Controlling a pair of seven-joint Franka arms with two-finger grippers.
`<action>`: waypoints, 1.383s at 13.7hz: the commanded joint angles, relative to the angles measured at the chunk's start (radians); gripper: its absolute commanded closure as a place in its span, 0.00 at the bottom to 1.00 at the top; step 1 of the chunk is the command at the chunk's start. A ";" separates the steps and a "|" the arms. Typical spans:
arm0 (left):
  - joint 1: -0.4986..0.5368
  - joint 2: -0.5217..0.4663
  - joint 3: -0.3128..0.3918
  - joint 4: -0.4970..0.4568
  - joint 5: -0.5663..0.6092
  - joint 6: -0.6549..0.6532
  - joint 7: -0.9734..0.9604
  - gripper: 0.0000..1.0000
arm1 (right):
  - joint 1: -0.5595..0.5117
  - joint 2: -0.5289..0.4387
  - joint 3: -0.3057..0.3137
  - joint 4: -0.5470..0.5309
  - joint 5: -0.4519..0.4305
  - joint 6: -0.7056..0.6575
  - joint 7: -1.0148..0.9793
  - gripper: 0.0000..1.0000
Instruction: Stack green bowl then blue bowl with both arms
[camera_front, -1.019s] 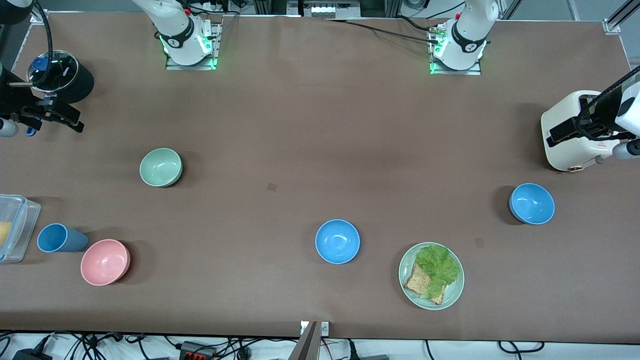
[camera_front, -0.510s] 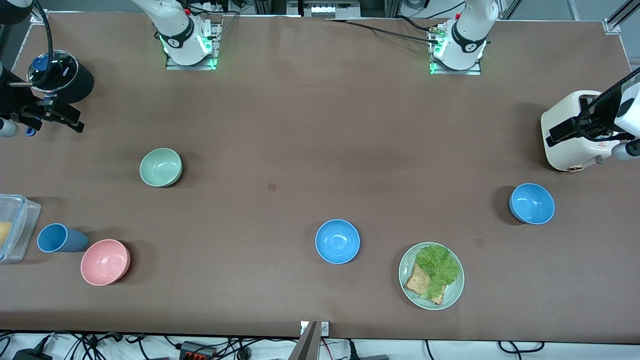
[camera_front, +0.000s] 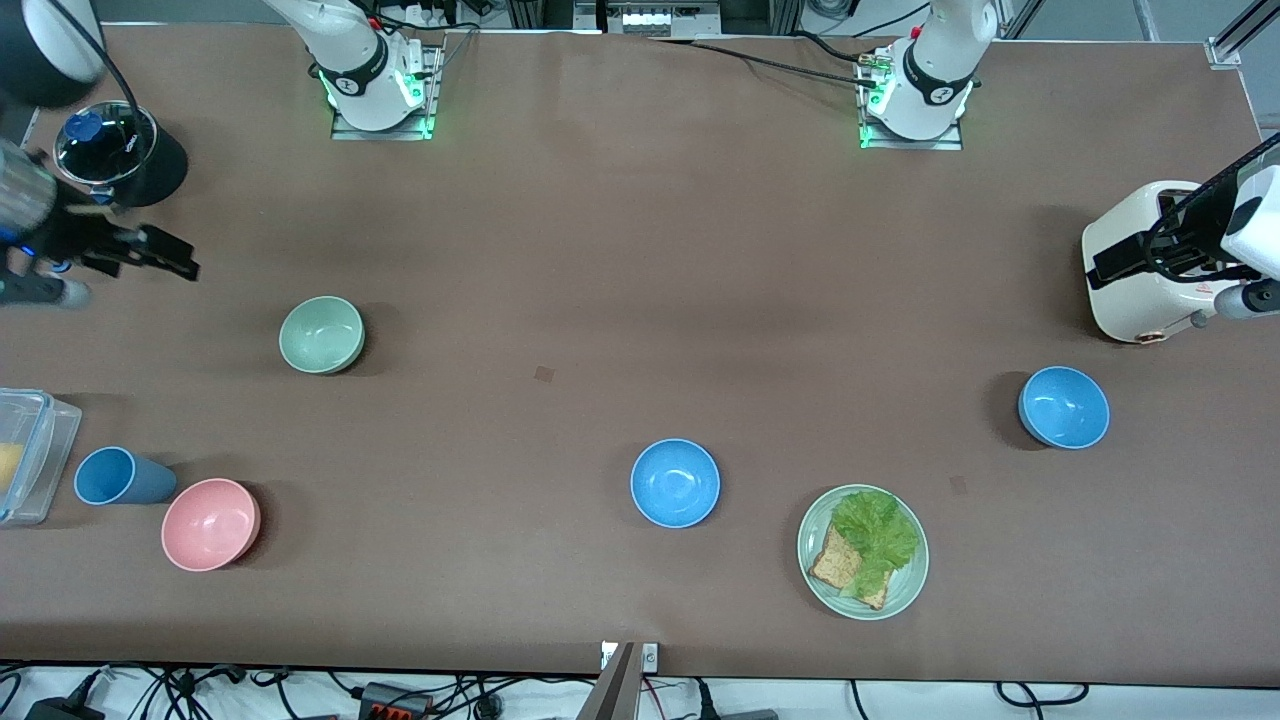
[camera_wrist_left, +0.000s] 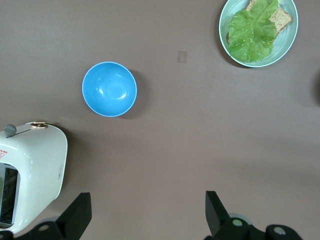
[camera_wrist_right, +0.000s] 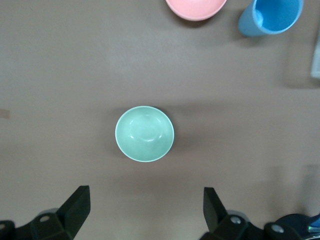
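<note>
- Right gripper (camera_front: 150, 250) is shifting since the earlier frame, now a bit farther toward the green bowl (camera_front: 321, 335); left gripper (camera_front: 1130, 262) is barely changing; bowls are staying put.
- Nearest the camera: one pale green plate (camera_front: 905, 585) carrying lettuce (camera_front: 875, 530) and bread (camera_front: 836, 567); one pink bowl (camera_front: 210, 524); one blue cup (camera_front: 115, 476) standing beside it; one clear container (camera_front: 30, 450) at the right arm's end.
- Two blue bowls: one blue bowl (camera_front: 675, 483) sitting mid-table near the plate, the second (camera_front: 1064, 407) sitting toward the left arm's end, near the toaster (camera_front: 1140, 290).
- One green bowl sitting empty, upright, farther back, toward the right arm's end.
- Right gripper is hanging over bare table near the green bowl, jaws spread wide, holding nothing.
- Left gripper is hanging over the toaster, jaws wide, holding nothing.
- Farthest: one black pot (camera_front: 150, 160).
</note>
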 joint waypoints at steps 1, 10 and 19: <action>0.005 0.015 -0.003 0.033 -0.010 -0.028 0.018 0.00 | -0.005 0.119 -0.001 -0.004 -0.002 0.031 0.006 0.00; 0.006 0.018 -0.003 0.030 -0.009 -0.045 0.008 0.00 | -0.040 0.397 -0.007 -0.033 -0.008 0.195 -0.004 0.00; 0.006 0.023 -0.003 0.031 -0.004 -0.051 0.018 0.00 | -0.054 0.448 -0.007 -0.099 -0.007 0.198 -0.005 0.19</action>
